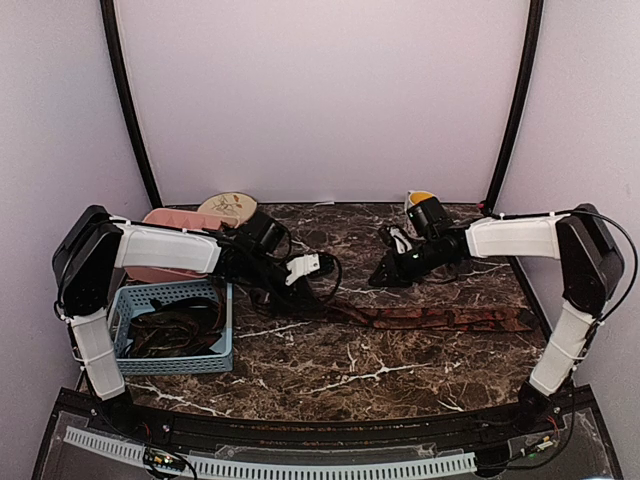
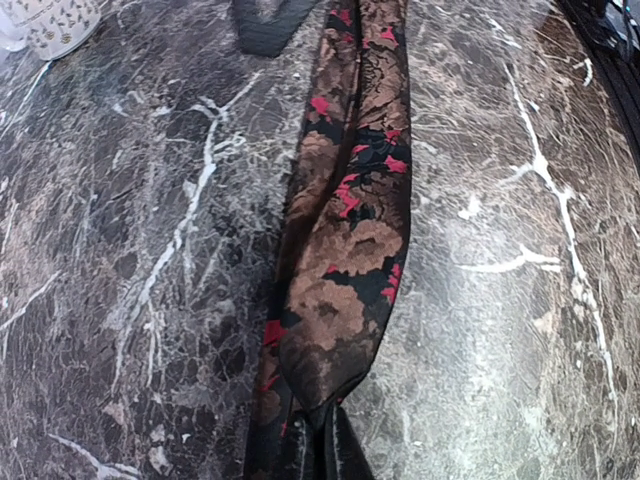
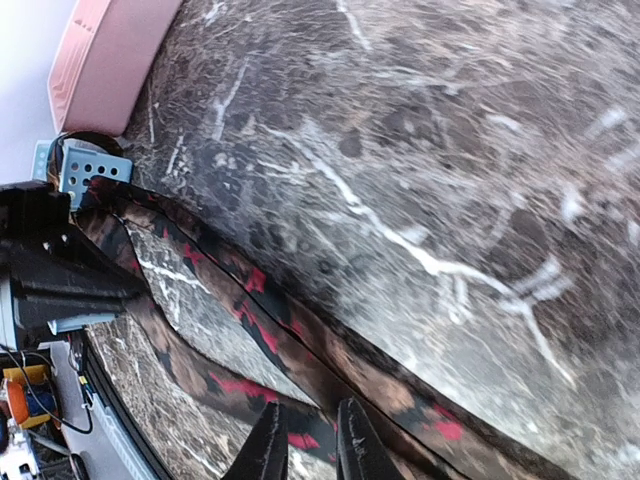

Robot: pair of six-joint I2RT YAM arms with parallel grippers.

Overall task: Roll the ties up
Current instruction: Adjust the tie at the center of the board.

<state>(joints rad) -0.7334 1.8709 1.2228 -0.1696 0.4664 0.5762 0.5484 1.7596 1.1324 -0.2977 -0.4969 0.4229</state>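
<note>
Patterned tie point(image 1: 430, 318) lies flat across the marble table point(image 1: 350, 375), running from mid-table out toward the right edge. It is brown floral with red and black.

Left gripper point(image 1: 290, 290) sits low at the tie's left end. In the left wrist view its jaws are together at the bottom edge point(image 2: 325, 455), clamped on the tie point(image 2: 350, 230). The fabric bunches narrow where it goes into the tips, then widens and runs straight away up the frame.

Right gripper point(image 1: 380, 278) is down near the table, a bit behind the tie's middle. The right wrist view shows two dark fingers point(image 3: 270, 450) with a narrow gap between them, and nothing seems pinched there. The gripper point(image 3: 308, 455) is right over the tie point(image 3: 250, 285); cannot tell whether it touches. Here the tie shows as two strips side by side that meet near the fingers, so it is folded or doubled.

Blue basket point(image 1: 225, 335) stands at the left of the table, beside the left arm. It holds more dark ties point(image 1: 170, 330) in a loose tangle. A corner of the basket point(image 3: 85, 165) also shows in the right wrist view.

Pink box point(image 1: 165, 215) sits at the back left, behind the basket, and is seen in the right wrist view too point(image 3: 105, 55).
</note>
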